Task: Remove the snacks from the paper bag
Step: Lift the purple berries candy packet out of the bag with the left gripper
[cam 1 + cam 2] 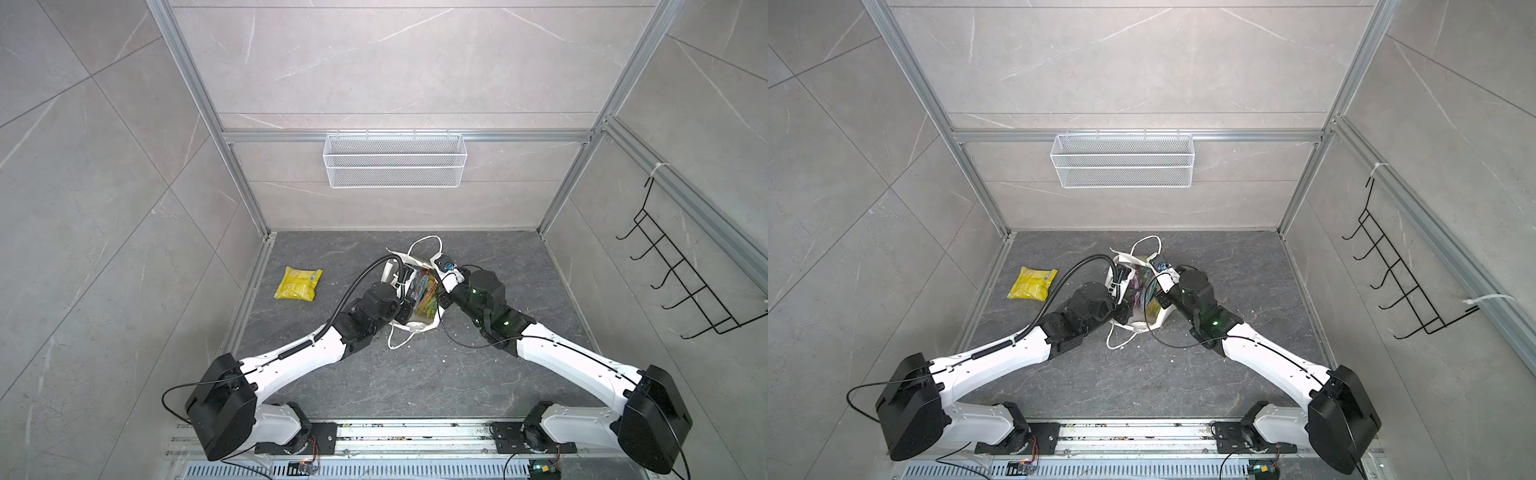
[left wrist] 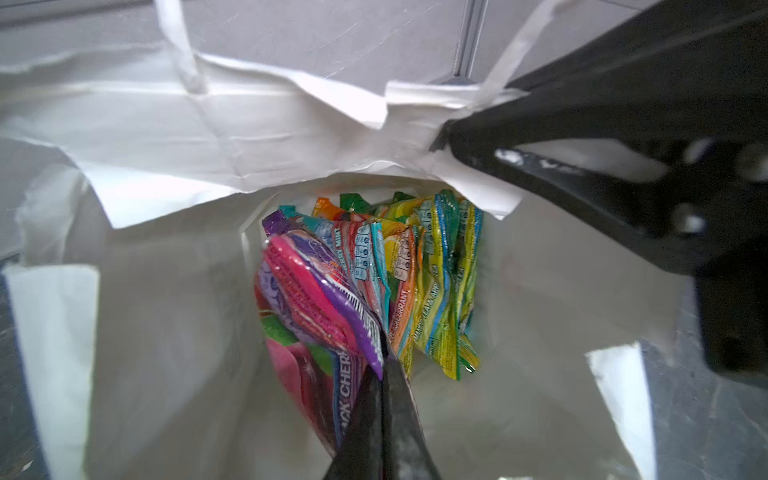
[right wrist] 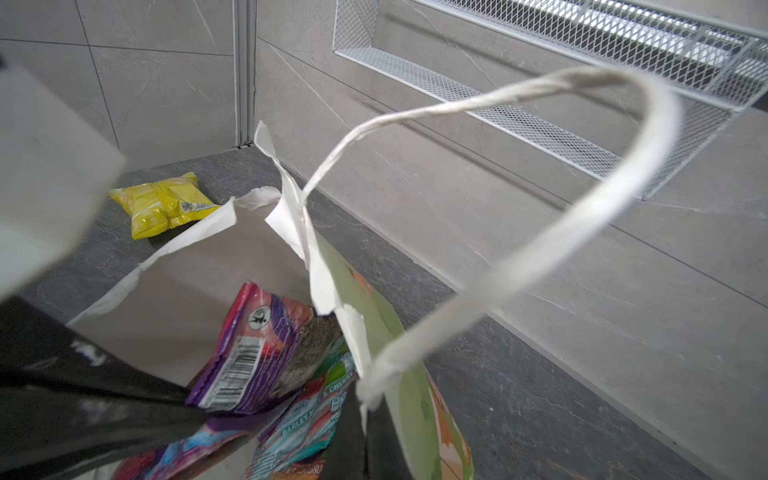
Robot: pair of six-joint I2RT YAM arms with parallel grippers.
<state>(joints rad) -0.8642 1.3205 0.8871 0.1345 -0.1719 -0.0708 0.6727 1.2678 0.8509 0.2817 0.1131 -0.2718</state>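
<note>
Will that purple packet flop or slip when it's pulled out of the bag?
Probably floppy: the purple packet bends and crinkles where the left tool pinches it. Its glossy film may slip. Thin, so likely light.

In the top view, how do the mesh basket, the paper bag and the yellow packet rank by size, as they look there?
1. mesh basket, largest.
2. paper bag, partly hidden.
3. yellow packet, smallest.
This is apparent size only; their distances from the camera differ.
</note>
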